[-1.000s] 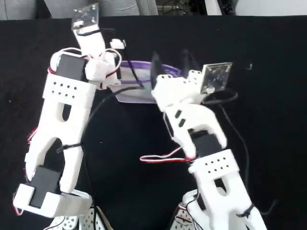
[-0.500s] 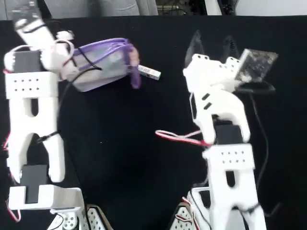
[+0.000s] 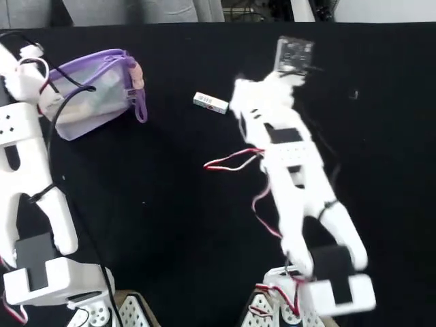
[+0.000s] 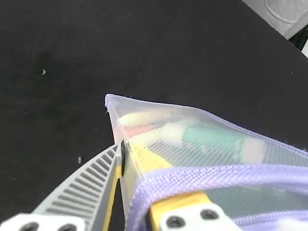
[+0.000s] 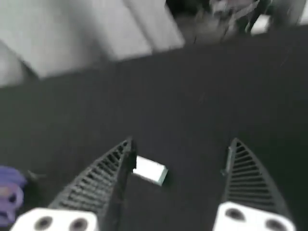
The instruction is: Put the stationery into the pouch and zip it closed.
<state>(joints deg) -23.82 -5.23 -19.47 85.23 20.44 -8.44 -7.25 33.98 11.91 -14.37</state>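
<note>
From above there are two arms on one black table [image 3: 170,225]; the left arm [image 3: 27,177] stands at the far-left edge with one pouch [image 3: 92,95] at its head, a see-through bag with purple trim and a purple strap [image 3: 141,109] hanging off its right end; one small white block [image 3: 210,103] lies alone on the cloth, far and near the middle, well apart from the pouch and just left of the head of the right arm [image 3: 293,170]; from the left wrist, the left gripper [image 4: 122,154] pinches the pouch's side edge between its two fingers, and through the mesh I count two pieces I can tell apart, a green piece [image 4: 211,137] and a pinkish piece [image 4: 142,130], with paler shapes too vague to count; from the right wrist, the right gripper [image 5: 182,144] has its two jaws spread wide and bare, the white block lying on the table beyond them, close by one jaw.
</note>
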